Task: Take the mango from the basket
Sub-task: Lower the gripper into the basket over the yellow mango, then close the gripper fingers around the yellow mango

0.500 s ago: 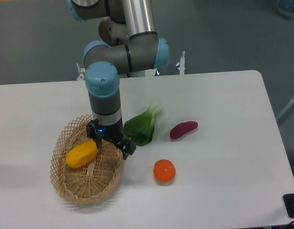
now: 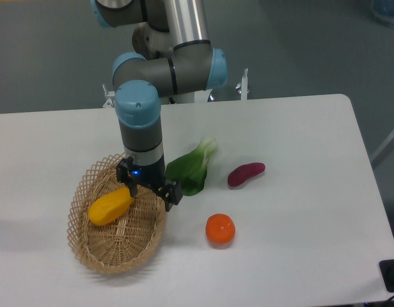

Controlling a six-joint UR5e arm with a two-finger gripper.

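Observation:
The mango (image 2: 109,206), smooth and yellow-orange, lies in the left half of the oval wicker basket (image 2: 98,256). My gripper (image 2: 150,192) points down over the basket's upper right part, just right of the mango's right end. Its jaws stand apart, and the left fingertip (image 2: 132,190) is close to the mango's tip. Nothing is between the fingers. The mango rests on the basket's floor.
A green leafy vegetable (image 2: 189,169) lies just right of the gripper, outside the basket. A purple-red sweet potato (image 2: 245,174) lies further right. A round orange (image 2: 220,229) sits in front of them. The white table's right edge (image 2: 370,185) runs down the right side.
The gripper has barely moved. The mango and the basket have not moved.

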